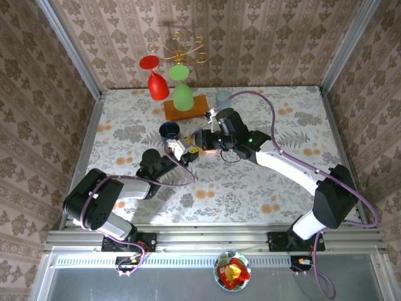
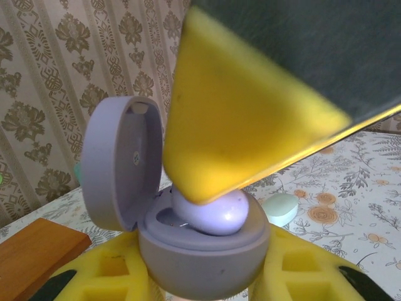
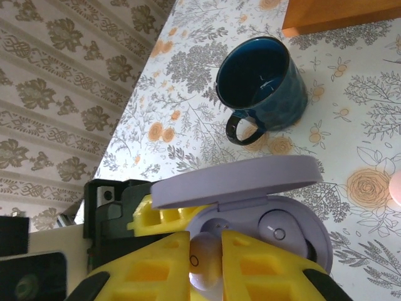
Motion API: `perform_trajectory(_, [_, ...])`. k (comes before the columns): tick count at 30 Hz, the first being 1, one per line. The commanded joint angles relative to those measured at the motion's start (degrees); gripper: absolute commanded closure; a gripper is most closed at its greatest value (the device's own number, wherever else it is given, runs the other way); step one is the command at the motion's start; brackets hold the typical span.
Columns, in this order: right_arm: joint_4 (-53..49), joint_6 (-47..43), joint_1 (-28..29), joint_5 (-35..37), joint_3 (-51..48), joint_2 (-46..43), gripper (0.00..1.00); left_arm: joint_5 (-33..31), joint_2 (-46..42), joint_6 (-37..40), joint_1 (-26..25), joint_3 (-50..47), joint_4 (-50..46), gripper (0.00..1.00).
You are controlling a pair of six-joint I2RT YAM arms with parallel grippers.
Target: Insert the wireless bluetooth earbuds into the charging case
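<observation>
Now right hand [image 3: 206,249] pinches 1 earbud [image 3: 203,266] in case [image 2: 200,260] clamped by left hand [image 2: 203,279].

Two pebble-shaped cases on count: one open lilac charging case [image 2: 200,260] and one closed pale mint case [image 1: 223,97] near the tabletop's far edge. Two glossy lilac earbuds. Two upturned plastic goblets toward the far edge, one red goblet [image 1: 158,84] and one green goblet [image 1: 182,95]. One orange-brown wooden block [image 1: 186,108]. One gold wire rack [image 1: 178,49]. One dark blue ceramic mug [image 1: 169,130].
</observation>
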Motion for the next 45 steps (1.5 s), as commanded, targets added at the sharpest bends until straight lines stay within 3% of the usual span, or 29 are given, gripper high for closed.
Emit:
perform_trajectory(1, [-0.77, 0.19, 0.31, 0.10, 1.59, 1.75, 0.81, 1.17, 0.12, -0.41, -0.36, 2.53, 2.19, 0.74])
perform_trajectory(11, [-0.47, -1.81, 0.25, 3.23, 0.11, -2.44, 0.55, 0.56, 0.34, -0.19, -0.02, 1.85, 2.19, 0.74])
perform_trajectory(16, [2.14, -4.33, 0.22, 1.35, -3.77, -6.75, 0.43, 2.40, 0.27, 0.06, 0.59, 1.78, 2.17, 0.74])
perform_trajectory(21, [4.47, -5.70, 0.10, 3.78, -8.05, -12.37, 0.41, 8.72, 0.09, -0.13, 2.12, 1.39, 2.16, 0.73])
perform_trajectory(30, [7.57, -5.63, -0.72, 9.88, -9.60, -16.29, 0.39, 11.33, -0.14, 0.87, 3.06, 1.03, 2.12, 0.74])
perform_trajectory(45, [-1.56, -7.94, -1.58, 7.33, 2.40, -5.27, 0.39, 14.72, -1.20, 2.59, 2.54, -0.06, 2.13, 0.74])
